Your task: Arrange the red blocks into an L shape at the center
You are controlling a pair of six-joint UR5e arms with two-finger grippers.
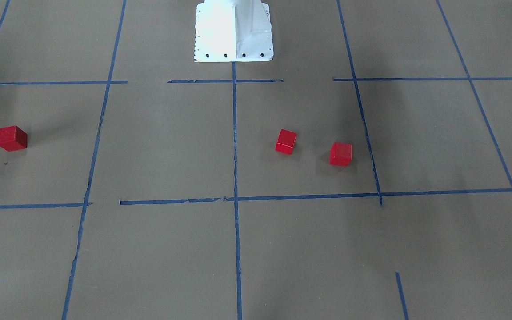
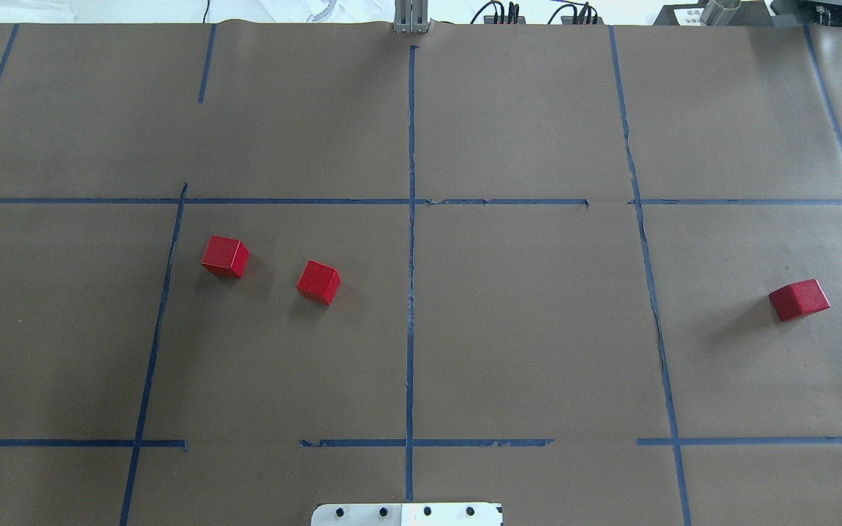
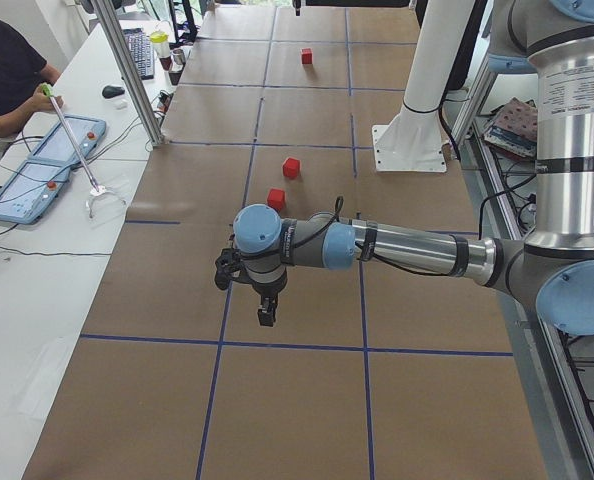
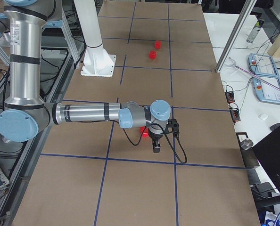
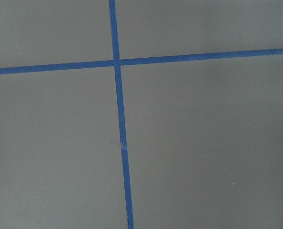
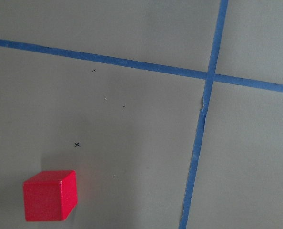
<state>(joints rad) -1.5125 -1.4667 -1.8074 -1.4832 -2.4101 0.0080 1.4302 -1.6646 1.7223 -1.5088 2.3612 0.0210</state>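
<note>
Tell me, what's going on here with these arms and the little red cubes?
The job is to gather three red blocks into an L at the table's middle. Nothing is built yet. Two blocks sit apart on the robot's left of the centre line, and the third block lies far out on its right. All three rest on the paper, so none is held. The right claw hangs close to the third block, and the left claw hangs over paper and tape.
</note>
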